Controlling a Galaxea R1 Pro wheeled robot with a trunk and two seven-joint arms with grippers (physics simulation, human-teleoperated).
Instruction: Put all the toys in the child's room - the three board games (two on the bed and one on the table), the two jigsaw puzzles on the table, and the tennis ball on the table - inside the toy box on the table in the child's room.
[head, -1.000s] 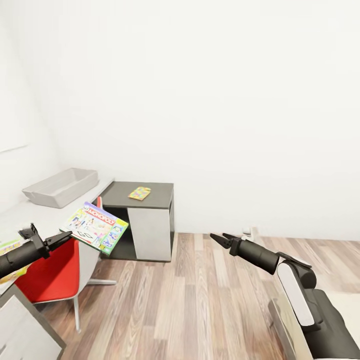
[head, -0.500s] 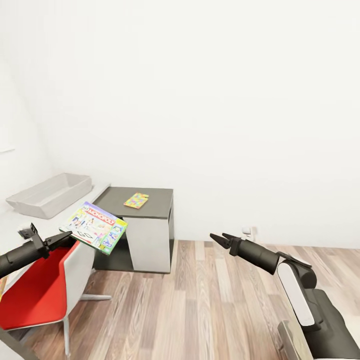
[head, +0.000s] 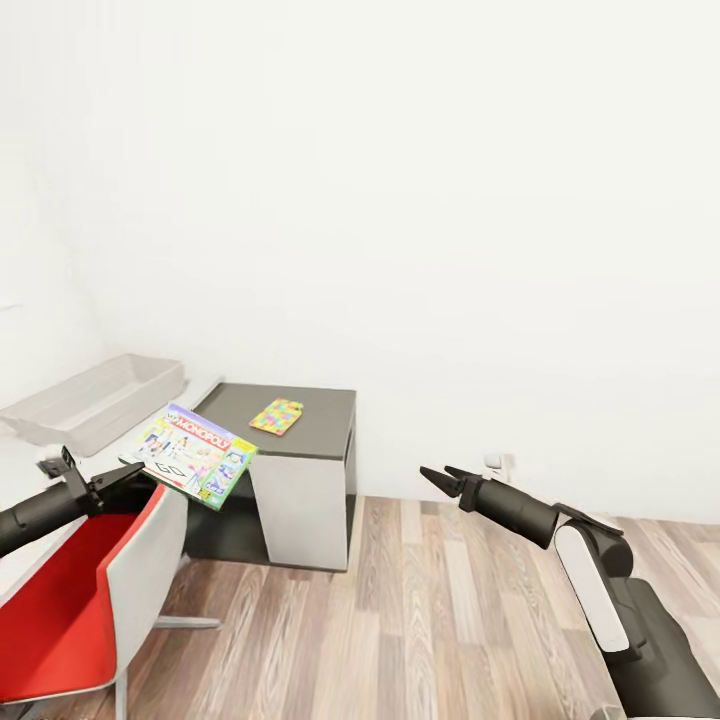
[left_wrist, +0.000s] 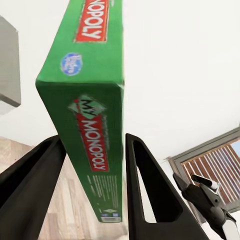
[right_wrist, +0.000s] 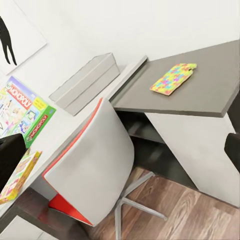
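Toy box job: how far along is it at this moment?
Nothing shows as finished: the pale grey translucent toy box looks empty. In hand: the left gripper grips the green-and-white Monopoly board game. A multicoloured jigsaw puzzle sheet lies on the dark-grey-topped cabinet. Right gripper holds nothing.

Held the Monopoly board game (head: 190, 455) tilted in the left gripper (head: 128, 474) above a red chair (head: 75, 590); right gripper (head: 437, 477) empty, jigsaw puzzle (head: 277, 416) on dark cabinet (head: 290, 462).

Child's room in a home: wood-plank floor (head: 420, 620), red chair (head: 70, 610), Monopoly game (head: 192, 455)
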